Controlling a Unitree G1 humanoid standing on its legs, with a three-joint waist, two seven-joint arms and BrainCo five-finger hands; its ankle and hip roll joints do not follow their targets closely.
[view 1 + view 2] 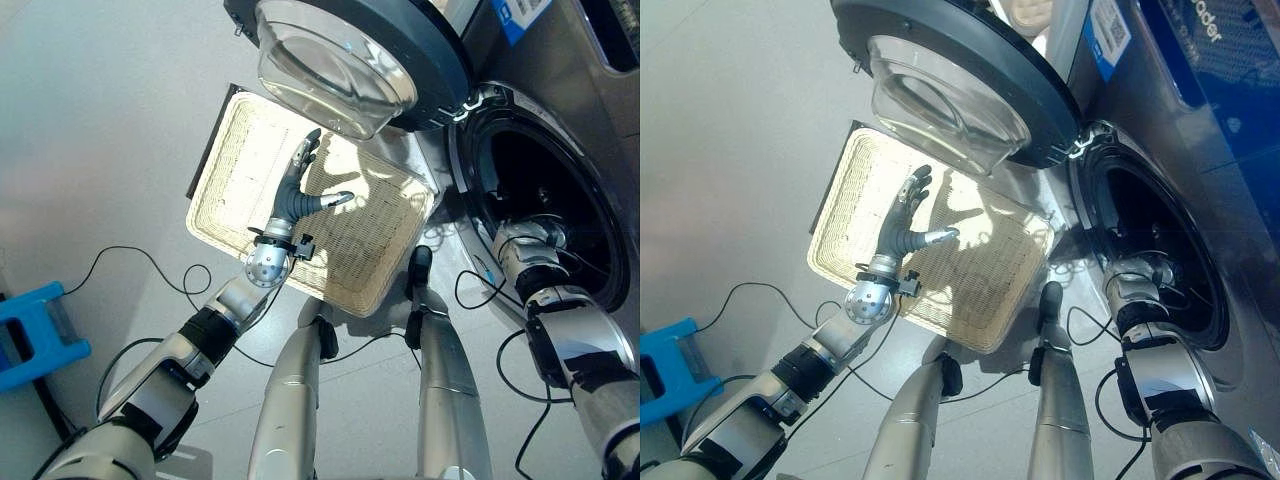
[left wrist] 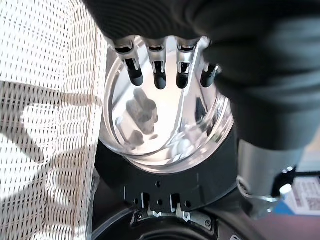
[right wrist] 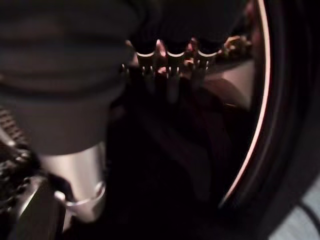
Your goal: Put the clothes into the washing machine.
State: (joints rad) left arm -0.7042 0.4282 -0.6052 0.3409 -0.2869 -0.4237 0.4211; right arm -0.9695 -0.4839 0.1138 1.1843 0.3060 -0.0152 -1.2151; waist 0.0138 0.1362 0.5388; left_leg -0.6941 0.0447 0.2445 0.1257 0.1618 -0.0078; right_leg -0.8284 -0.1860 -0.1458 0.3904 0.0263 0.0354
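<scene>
Grey floor [image 1: 120,120] with a washing machine [image 1: 1200,150], its door [image 1: 430,60] swung open, and a wicker basket [image 1: 240,150] beside it.
Left hand [image 1: 298,190] hovers over the bare basket with fingers straight, holding nothing. Right hand [image 1: 1127,281] reaches into the dark drum [image 1: 545,170]; its fingers are spread. Something dark lies inside, perhaps the clothes. Loading appears nearly finished.
</scene>
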